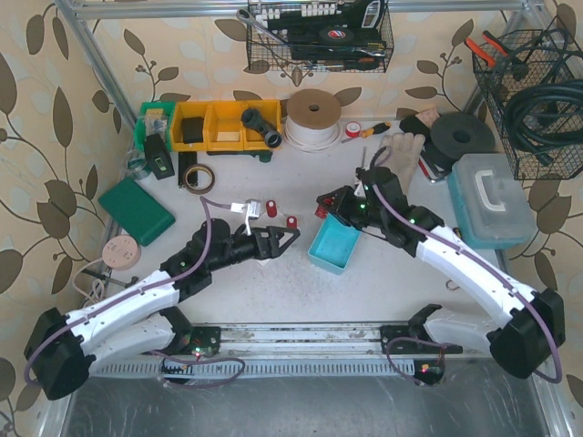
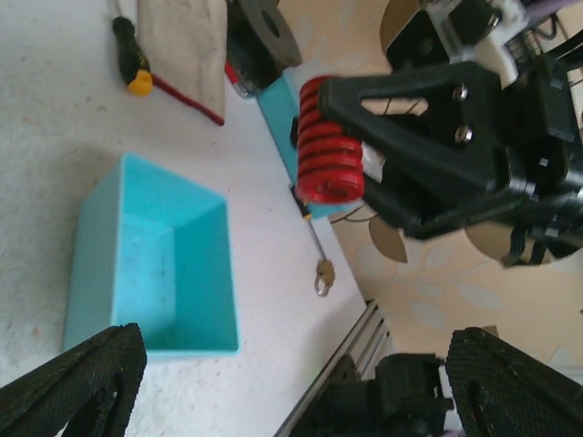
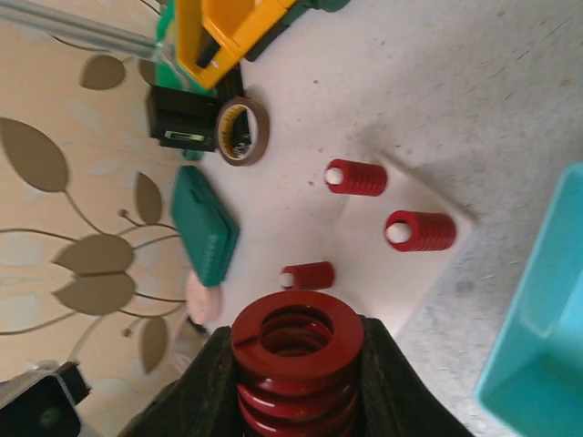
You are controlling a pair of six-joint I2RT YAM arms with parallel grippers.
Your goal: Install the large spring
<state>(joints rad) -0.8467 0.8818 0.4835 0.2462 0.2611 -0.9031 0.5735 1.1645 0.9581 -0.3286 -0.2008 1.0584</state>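
You're pinching the large red spring (image 3: pixel 296 341) in your right gripper (image 1: pixel 324 208), with the black fingers pressing on either side of the coils. In the right wrist view its open end is facing the camera. From above, you're holding it just beside the far corner of the teal bin (image 1: pixel 334 244), to the right of the white peg plate (image 3: pixel 364 273).

That plate is carrying three smaller red springs (image 3: pixel 419 230), each sitting on its own white peg and apart from the others.

Your left gripper (image 1: pixel 288 239) is pointing in from the other side with its jaws spread wide and nothing between them. It's sitting near the plate and just left of the bin. Its wrist camera is looking straight across at the held spring, with the bin lying below it on the table (image 2: pixel 55 155).

Further back, a yellow-handled screwdriver (image 2: pixel 137 59) is resting beside a work glove (image 2: pixel 187 45). A roll of brown tape (image 3: pixel 242 130) and a green case (image 3: pixel 205 223) are lying off to the left of the plate, well apart from both grippers.
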